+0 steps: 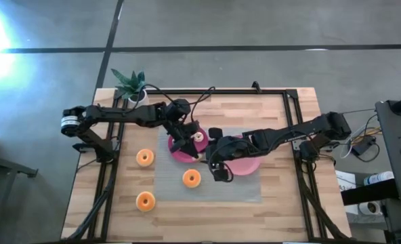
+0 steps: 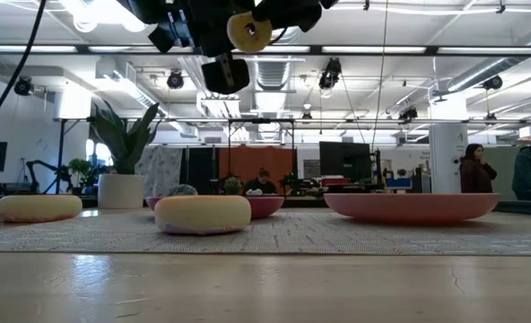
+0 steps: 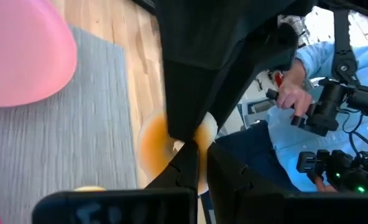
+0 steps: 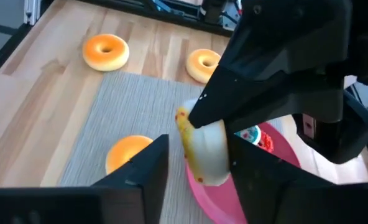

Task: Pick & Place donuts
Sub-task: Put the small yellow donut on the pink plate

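Observation:
A yellow and cream donut (image 1: 199,137) (image 2: 248,31) is held in the air above the left pink plate (image 1: 177,154), between both grippers. My left gripper (image 1: 187,144) reaches it from the table's left. My right gripper (image 1: 206,154) reaches it from the right. Three orange donuts lie flat on the table: one on the wood (image 1: 145,158), one on the grey mat (image 1: 191,178), and one near the front edge (image 1: 145,200). A sprinkled donut (image 4: 258,137) lies in the pink plate below the held one. My left gripper pinches the donut's rim (image 3: 206,127) between its two fingertips, which stand close together. It comes slanting down from the table's far left. The donut is lifted clear. My right gripper has the donut (image 4: 206,152) between its two fingers (image 4: 156,165), one on each flat face. The donut stands on edge in the gap. The fingers come slanting down from the table's right and near side. The donut is clear of the plate.
The second pink plate (image 1: 244,165) sits on the grey mat (image 1: 173,186) under the right arm. A potted plant (image 1: 131,85) stands at the far left corner. Black frame rails (image 1: 106,183) run along the table's sides. People (image 2: 472,166) stand in the room beyond.

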Available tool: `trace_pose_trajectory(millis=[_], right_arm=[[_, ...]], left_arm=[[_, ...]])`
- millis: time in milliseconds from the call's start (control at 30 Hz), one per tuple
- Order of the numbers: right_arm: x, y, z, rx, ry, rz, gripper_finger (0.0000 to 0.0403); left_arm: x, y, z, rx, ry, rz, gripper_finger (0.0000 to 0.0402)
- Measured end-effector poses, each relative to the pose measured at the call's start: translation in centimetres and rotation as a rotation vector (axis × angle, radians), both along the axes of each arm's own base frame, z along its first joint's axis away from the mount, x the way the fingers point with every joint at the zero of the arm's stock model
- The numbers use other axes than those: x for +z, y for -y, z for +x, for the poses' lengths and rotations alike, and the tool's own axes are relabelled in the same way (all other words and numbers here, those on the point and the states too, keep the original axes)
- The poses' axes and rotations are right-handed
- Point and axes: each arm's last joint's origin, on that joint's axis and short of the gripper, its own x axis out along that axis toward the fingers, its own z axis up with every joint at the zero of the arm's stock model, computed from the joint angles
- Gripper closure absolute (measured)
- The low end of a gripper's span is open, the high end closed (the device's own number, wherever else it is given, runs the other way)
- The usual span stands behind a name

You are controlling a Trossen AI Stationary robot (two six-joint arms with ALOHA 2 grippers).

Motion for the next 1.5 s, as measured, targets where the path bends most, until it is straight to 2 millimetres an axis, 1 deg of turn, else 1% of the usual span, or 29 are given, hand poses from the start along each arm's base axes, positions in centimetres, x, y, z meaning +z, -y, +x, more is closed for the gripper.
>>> trace_pose_trajectory(millis=[167, 300, 367, 467, 533, 633, 700, 767, 867, 933, 1000, 1100, 1200, 1333, 1433, 1500], right_arm=[[0.0, 0.2, 0.0, -0.006, -0.002, 0.001, 0.0318], [-0.1, 0.4, 0.0, -0.013, -0.01, -0.003, 0.0369], [-0.2, 0.4, 0.0, -0.019, -0.017, 0.001, 0.0386], [-0.4, 0.7, -0.1, -0.044, -0.045, 0.05, 0.0388], [-0.7, 1.0, -0.2, -0.068, -0.067, 0.105, 0.0389], [-1.3, 1.8, -0.2, -0.123, -0.091, 0.215, 0.0389], [-1.9, 2.9, -0.2, -0.183, -0.111, 0.311, 0.0389], [-3.0, 4.4, -0.1, -0.278, -0.129, 0.404, 0.0389], [-5.1, 6.9, 0.5, -0.422, -0.172, 0.538, 0.0389], [-6.5, 8.3, 1.4, -0.474, -0.19, 0.641, 0.039], [-8.3, 9.5, 2.4, -0.499, -0.237, 0.736, 0.039], [-10.9, 10.8, 3.4, -0.535, -0.307, 0.771, 0.039], [-12.0, 11.4, 4.4, -0.523, -0.345, 0.807, 0.039], [-13.6, 11.3, 5.7, -0.516, -0.39, 0.819, 0.039], [-13.8, 11.5, 6.3, -0.536, -0.418, 0.805, 0.039], [-13.9, 11.7, 6.4, -0.58, -0.439, 0.746, 0.039]], left_arm=[[-0.1, 0.0, 0.0, 0.008, -0.01, 0.003, 0.0401], [0.1, -0.1, 0.0, 0.078, -0.046, 0.011, 0.0401], [0.2, -0.1, -0.1, 0.105, -0.054, 0.026, 0.0401], [0.2, -0.2, -0.3, 0.163, -0.078, 0.064, 0.0389], [0.1, -0.3, -0.6, 0.211, -0.104, 0.107, 0.0369], [-0.2, -0.6, -1.7, 0.333, -0.202, 0.227, 0.0329], [-0.2, -0.6, -2.7, 0.415, -0.272, 0.33, 0.0302], [-0.1, -0.4, -3.7, 0.479, -0.343, 0.413, 0.0279], [1.0, 0.7, -5.2, 0.536, -0.35, 0.505, 0.0257], [2.0, 1.8, -5.8, 0.573, -0.303, 0.54, 0.0252], [2.7, 3.0, -6.6, 0.615, -0.27, 0.562, 0.0251], [3.7, 4.7, -7.7, 0.679, -0.232, 0.589, 0.025], [4.4, 6.1, -8.8, 0.732, -0.207, 0.605, 0.025], [4.9, 7.2, -9.7, 0.775, -0.183, 0.619, 0.025], [4.8, 7.6, -10.1, 0.791, -0.178, 0.621, 0.025], [4.6, 7.7, -10.2, 0.786, -0.195, 0.625, 0.025]])
